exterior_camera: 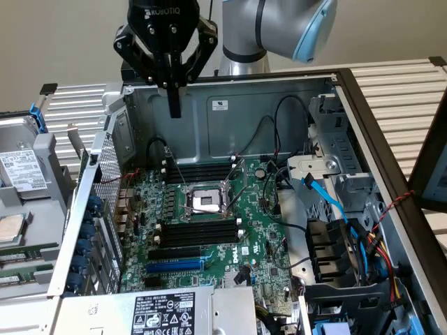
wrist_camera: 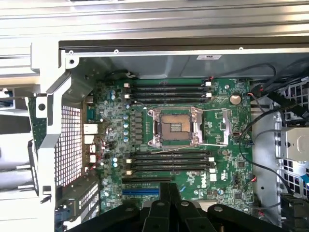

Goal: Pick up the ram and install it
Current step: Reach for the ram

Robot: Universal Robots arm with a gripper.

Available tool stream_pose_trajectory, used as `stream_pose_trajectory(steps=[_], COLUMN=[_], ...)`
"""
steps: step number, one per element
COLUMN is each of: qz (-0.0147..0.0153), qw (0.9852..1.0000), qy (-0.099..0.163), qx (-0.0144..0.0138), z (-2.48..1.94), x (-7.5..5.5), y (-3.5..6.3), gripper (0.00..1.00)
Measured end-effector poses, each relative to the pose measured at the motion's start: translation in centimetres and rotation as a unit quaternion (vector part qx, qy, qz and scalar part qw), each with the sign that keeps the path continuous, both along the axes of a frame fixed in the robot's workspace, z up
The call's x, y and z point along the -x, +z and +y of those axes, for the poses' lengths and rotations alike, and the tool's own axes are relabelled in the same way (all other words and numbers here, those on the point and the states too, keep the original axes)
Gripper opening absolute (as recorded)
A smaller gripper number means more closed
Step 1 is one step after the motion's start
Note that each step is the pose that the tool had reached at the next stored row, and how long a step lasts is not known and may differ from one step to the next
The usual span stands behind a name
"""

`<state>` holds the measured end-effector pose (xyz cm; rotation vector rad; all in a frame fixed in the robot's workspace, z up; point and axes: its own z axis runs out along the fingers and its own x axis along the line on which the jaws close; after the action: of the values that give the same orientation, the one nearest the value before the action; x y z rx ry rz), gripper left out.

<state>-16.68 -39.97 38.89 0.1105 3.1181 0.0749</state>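
The fingers [exterior_camera: 173, 98] are pressed together with nothing visibly between them (no green edge shows at the tips in either view). The gripper [exterior_camera: 173, 113] hangs above the rim of the open computer case [exterior_camera: 265, 105], towards the exterior view's left. The case lies on a slatted bench [exterior_camera: 398, 84]. In the wrist view the fingers [wrist_camera: 165, 194] point down at the motherboard [wrist_camera: 231, 164], close to its blue slot [wrist_camera: 141, 192].

I cannot place the ram with confidence. No stick stands in any memory slot, and none is in the grasp. At the exterior view's far left, outside the case, two thin green strips [exterior_camera: 15, 278] lie among other parts. They could be sticks, but they are too small to tell.

I judge the work to be at its very start: the pick-up is not done and nothing is installed. A pick would call for the fingers to part first, then close across the stick's long flat faces. Seating it would call for the board held on edge and square to a slot, with the end latches free.

- **Robot:** one arm, one gripper.
- **Board:** one motherboard, with one processor socket [wrist_camera: 171, 126] lying bare.
- **Memory slots:** two banks of black slots, one on each side of the socket. One bank is towards the case wall [wrist_camera: 166, 92] and the other towards the blue slot [wrist_camera: 169, 162]. I count four slots in each, and all eight look empty.
- **Other:** one blue slot and one coin cell [wrist_camera: 235, 98].
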Motion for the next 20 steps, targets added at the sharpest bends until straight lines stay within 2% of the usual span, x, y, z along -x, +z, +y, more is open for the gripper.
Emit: stream_pose_trajectory(steps=[10,20], qz=[0.0002,0.0004], qw=[1.0,1.0], qy=[0.0,0.0], qx=[-0.0002,-0.0004], z=[-0.33,-0.37], x=[4.6,9.1], y=[-0.02,-0.04], gripper=[0.11,0.11])
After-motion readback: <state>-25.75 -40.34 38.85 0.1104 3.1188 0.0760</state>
